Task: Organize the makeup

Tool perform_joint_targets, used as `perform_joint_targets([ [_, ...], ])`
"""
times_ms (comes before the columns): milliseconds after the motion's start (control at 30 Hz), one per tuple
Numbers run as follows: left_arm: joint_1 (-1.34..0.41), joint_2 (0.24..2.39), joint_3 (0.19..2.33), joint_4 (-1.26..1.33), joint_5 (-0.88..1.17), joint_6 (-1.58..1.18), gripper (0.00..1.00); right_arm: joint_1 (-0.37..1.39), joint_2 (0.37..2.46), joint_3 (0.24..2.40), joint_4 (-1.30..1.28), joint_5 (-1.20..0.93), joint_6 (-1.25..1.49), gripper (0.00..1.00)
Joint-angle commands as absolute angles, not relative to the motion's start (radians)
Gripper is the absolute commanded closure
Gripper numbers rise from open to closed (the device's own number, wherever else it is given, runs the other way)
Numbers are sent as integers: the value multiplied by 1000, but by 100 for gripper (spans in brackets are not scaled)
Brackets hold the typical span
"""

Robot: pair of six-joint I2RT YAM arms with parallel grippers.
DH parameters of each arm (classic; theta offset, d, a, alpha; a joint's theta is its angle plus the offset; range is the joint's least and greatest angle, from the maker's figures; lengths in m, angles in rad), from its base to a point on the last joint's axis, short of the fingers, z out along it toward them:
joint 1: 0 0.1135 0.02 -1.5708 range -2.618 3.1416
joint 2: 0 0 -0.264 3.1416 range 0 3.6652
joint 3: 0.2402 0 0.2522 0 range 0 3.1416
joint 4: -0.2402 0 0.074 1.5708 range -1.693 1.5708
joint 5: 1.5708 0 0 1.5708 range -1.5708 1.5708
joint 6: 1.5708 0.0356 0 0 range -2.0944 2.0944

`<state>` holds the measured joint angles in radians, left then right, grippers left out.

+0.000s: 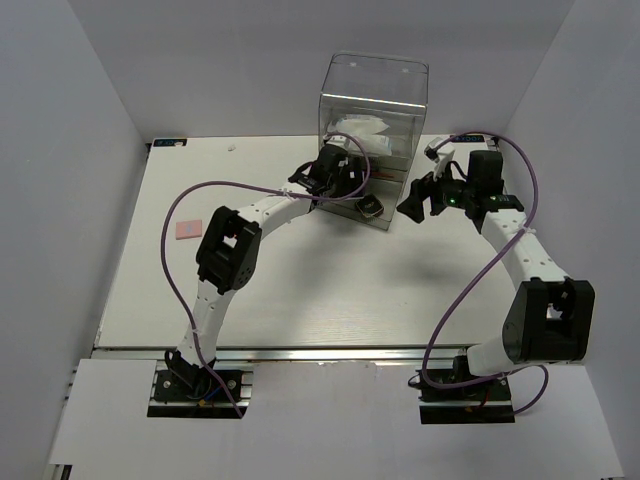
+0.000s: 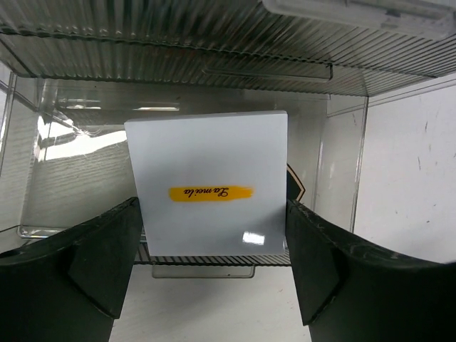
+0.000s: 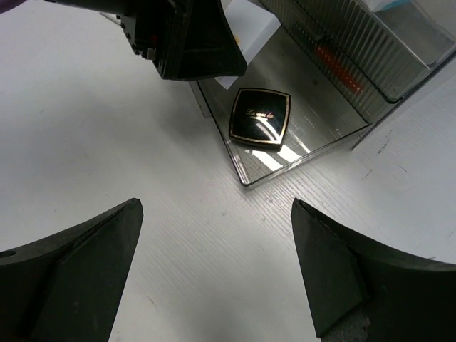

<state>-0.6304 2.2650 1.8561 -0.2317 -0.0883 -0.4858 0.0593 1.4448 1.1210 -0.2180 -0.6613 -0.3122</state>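
A: L gripper [image 2: 212, 214] status?
B: Opening around the white flat square [image 2: 210, 182]. One finger [image 2: 92, 271] on each side edge, orange mark facing the cam. Just under the tips is the front lip of a pulled-out clear drawer [image 2: 203, 261]. A corner of the black square compact [image 2: 293, 187] peeks out behind the square's right edge.
A: R gripper [image 3: 214, 206]?
B: Fingers spread wide, nothing btw them, bare table [image 3: 142, 157] below. Ahead & slightly right of the tips, the compact lies flat in that drawer's near corner. Further on is a ribbed drawer w/ sth red inside, too blurred to name.
A: Rest of the makeup?
B: Pink square [image 1: 187, 229] flat on the table, well off to the L gripper's left. Tall clear drawer box [image 1: 372, 100] stands just beyond both grippers, white stuff in its upper part.
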Motion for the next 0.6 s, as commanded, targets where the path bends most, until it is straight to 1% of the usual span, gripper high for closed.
perform_joint_targets([
  [0, -632, 2232, 1890, -207, -103, -472, 12, 57, 1454, 1127, -242, -718, -354, 11],
  [33, -632, 2230, 1891, -209, -103, -474, 2, 57, 1459, 1134, -256, -735, -357, 11],
  [233, -634, 2194, 1879, -206, -107, -474, 2, 87, 1502, 1178, -321, -765, -402, 11],
  [400, -630, 2145, 1893, -241, -118, -476, 2, 149, 1522, 1212, -350, -721, -451, 11],
  [467, -621, 2103, 1876, -280, -150, -479, 2, 219, 1537, 1238, -350, -684, -469, 11],
  [567, -566, 1953, 1729, -288, -153, -514, 2, 356, 1589, 1297, -356, -583, -476, 11],
])
